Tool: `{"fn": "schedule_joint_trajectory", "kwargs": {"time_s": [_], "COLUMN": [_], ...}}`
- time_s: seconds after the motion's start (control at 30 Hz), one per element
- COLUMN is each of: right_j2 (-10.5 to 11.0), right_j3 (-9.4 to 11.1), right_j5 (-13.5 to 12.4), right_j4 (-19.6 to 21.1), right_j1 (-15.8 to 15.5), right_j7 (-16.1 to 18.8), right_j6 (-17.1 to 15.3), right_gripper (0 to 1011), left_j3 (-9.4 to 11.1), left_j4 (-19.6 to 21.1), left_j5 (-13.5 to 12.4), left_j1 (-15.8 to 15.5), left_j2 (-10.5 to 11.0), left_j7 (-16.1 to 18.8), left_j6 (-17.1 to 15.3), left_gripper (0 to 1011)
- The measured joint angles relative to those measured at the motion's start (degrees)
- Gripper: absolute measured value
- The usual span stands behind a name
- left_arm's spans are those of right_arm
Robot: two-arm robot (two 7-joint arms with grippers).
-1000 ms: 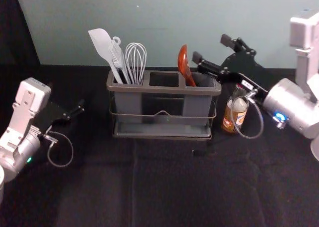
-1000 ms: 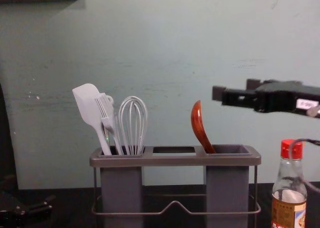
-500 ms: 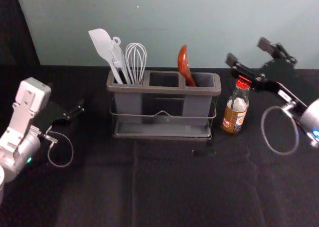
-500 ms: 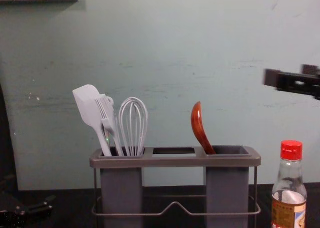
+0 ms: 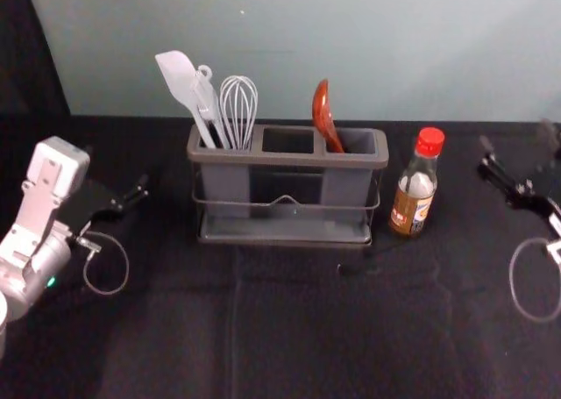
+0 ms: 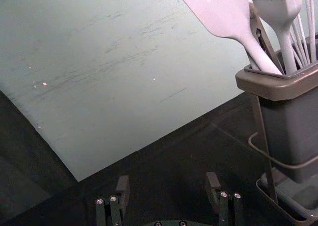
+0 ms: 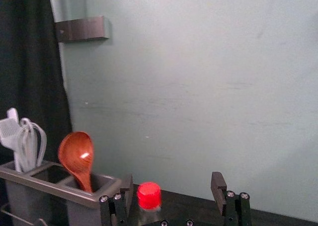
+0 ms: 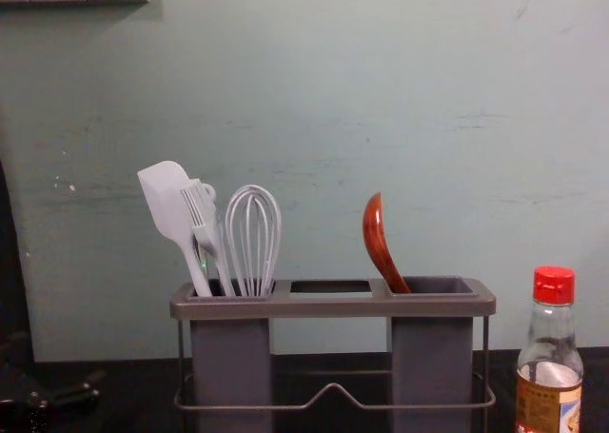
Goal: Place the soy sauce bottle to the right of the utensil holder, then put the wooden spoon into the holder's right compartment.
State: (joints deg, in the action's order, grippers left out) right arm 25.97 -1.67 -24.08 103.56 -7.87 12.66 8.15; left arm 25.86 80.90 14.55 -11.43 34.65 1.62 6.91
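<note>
Our right gripper (image 5: 517,142), wide open and empty, had withdrawn past the bottle (image 5: 416,188) at the holder (image 5: 289,156)'s three o'clock. With the spoon (image 5: 323,114) in the right compartment (image 5: 346,184), we'd likely finished; our left gripper (image 6: 167,182), spread and empty, idled at nine.

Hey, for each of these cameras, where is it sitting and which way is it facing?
Head view: on the head, looking forward and down at the utensil holder; the left hand and right hand come in at either side.
Chest view: lower, on the chest, facing forward; part of the left hand shows at lower left.
Left wrist view: on that wrist, facing the spatula and holder's left end, past its own open fingers.
Right wrist view: likewise, toward the wooden spoon and soy sauce bottle.
Head and chest views share holder, spoon and bottle.
</note>
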Motion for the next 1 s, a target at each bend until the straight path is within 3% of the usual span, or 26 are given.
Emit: {"fn": "schedule_joint_trajectory", "kwargs": {"time_s": [0.33, 0.63, 1.0], "right_j2": [-2.47, -4.77, -6.51], "right_j3": [0.79, -0.47, -1.1], "right_j5": [1.3, 3.79, 8.34], "right_j4": [-5.98, -12.31, -15.32], "right_j1": [-0.99, 1.37, 2.62], "right_j7": [0.57, 0.94, 0.24], "right_j6": [4.01, 4.29, 4.98], "right_gripper": [1002, 1002, 1002], "left_j3": [0.0, 0.0, 0.0], "left_j4": [0.0, 0.0, 0.0], "left_j5": [0.0, 0.0, 0.0], "left_j1": [0.0, 0.0, 0.0], "left_j2": [0.0, 0.0, 0.0], "left_j7": [0.0, 0.0, 0.0], "left_j6": [0.0, 0.0, 0.0], "left_gripper": [1005, 1005, 1005]}}
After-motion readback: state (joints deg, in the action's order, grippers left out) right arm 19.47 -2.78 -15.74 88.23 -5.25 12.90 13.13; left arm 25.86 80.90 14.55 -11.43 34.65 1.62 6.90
